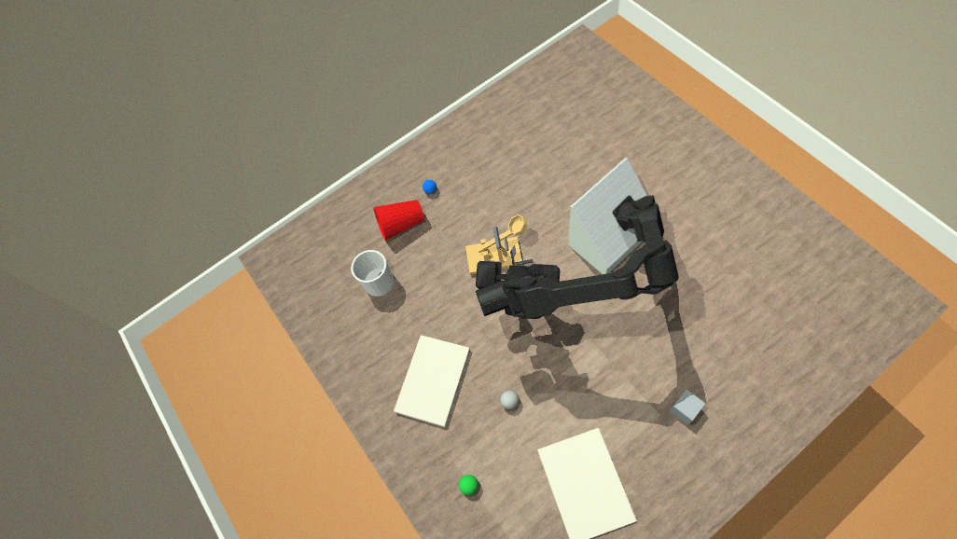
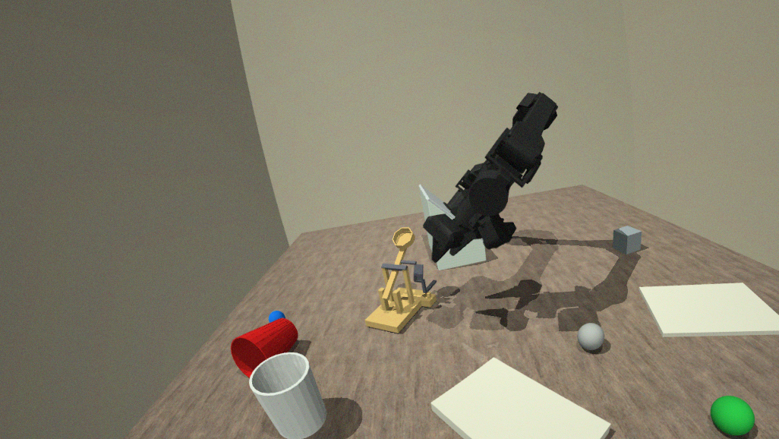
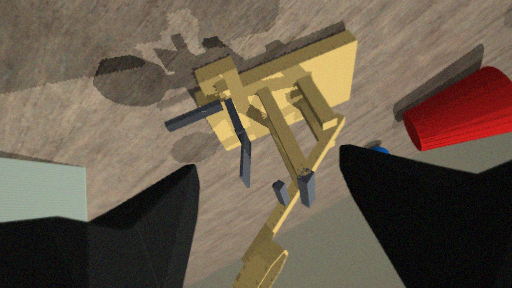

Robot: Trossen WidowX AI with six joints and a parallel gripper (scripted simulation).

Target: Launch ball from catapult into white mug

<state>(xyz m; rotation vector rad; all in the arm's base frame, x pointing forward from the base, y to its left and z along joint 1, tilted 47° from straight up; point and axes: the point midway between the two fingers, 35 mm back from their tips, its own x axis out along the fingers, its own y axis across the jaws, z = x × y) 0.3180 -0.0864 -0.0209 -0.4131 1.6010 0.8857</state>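
Note:
The yellow wooden catapult (image 1: 483, 255) (image 2: 399, 307) (image 3: 327, 75) stands mid-table with its throwing arm raised. Its spoon (image 1: 517, 224) (image 2: 403, 238) (image 3: 263, 263) is empty. No ball for it shows in any view. The white mug (image 1: 372, 272) (image 2: 287, 395) stands upright to the catapult's left, near the table edge. I see nothing inside it. My gripper (image 1: 512, 272) (image 2: 440, 249) (image 3: 268, 165) is open and empty. It hovers just above and behind the catapult, apart from it.
A red cup (image 1: 399, 217) (image 2: 264, 340) (image 3: 460, 110) lies on its side by a blue ball (image 1: 429, 186) (image 2: 276, 315). A pale wedge (image 1: 603, 214) (image 2: 468, 254) stands by the arm's base. Two cream slabs (image 1: 433, 380) (image 1: 586, 483), a grey ball (image 1: 509, 399), a green ball (image 1: 468, 484) and a grey cube (image 1: 688, 407) lie nearer.

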